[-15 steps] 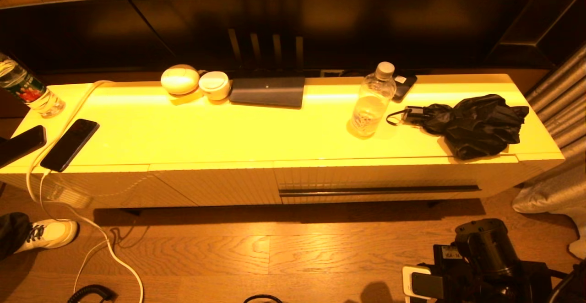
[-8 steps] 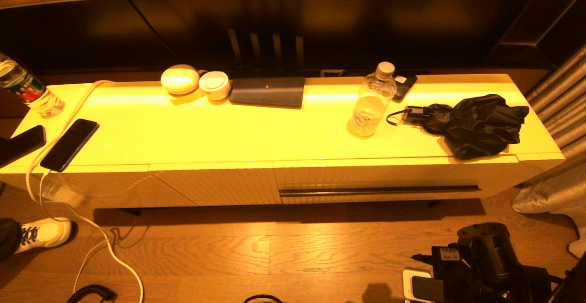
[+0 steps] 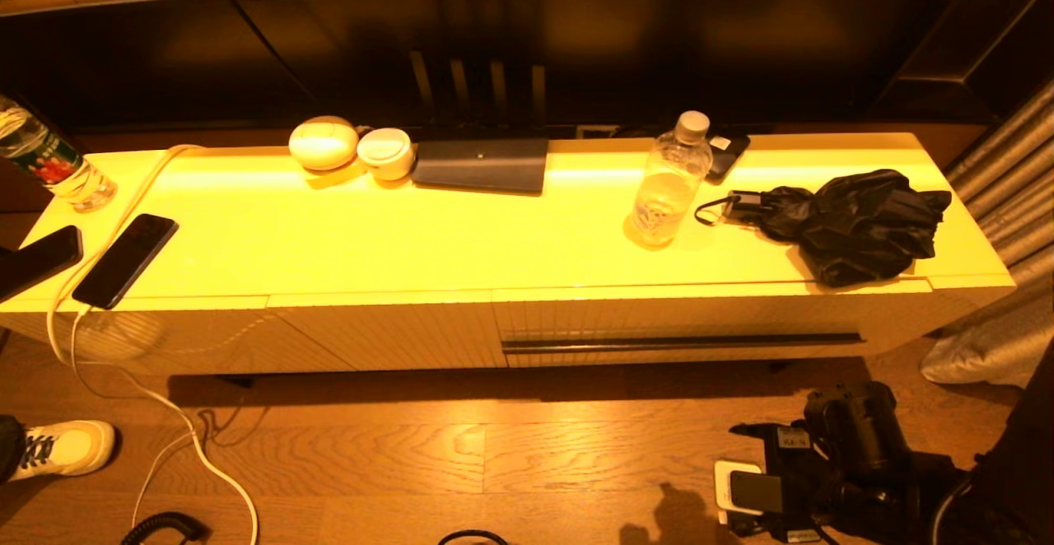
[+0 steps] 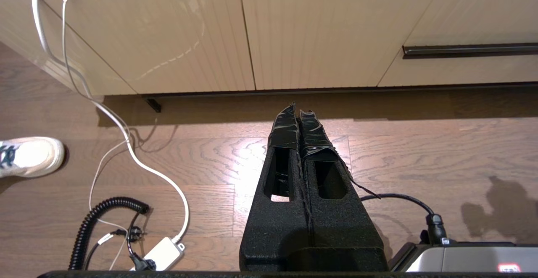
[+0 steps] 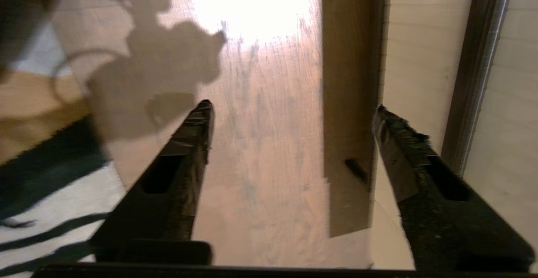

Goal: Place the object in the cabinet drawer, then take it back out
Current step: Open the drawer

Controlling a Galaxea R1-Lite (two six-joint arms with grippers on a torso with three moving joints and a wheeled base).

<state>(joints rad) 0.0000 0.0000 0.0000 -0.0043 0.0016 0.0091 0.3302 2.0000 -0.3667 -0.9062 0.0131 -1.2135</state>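
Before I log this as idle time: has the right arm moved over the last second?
Yes. In the head view the right arm has shifted leftward along the floor, measured against the closed cabinet drawer. Its pincer is open, holding nothing.

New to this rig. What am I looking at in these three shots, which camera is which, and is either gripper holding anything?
It is a two-armed robot facing a low cabinet. The wide shot comes from its head camera, looking down; the other two come from cameras on the wrists, behind the fingers.

The right arm shows low in the head view, over the wood floor; the right gripper is open and empty, with the cabinet drawer and its dark handle slot close by. The drawer is shut. The left gripper is shut on nothing, over the floor before the cabinet front.

On top lie a water bottle, a folded black umbrella, a dark flat case, two round white items, two phones on the left, one on a white cable, and another bottle.
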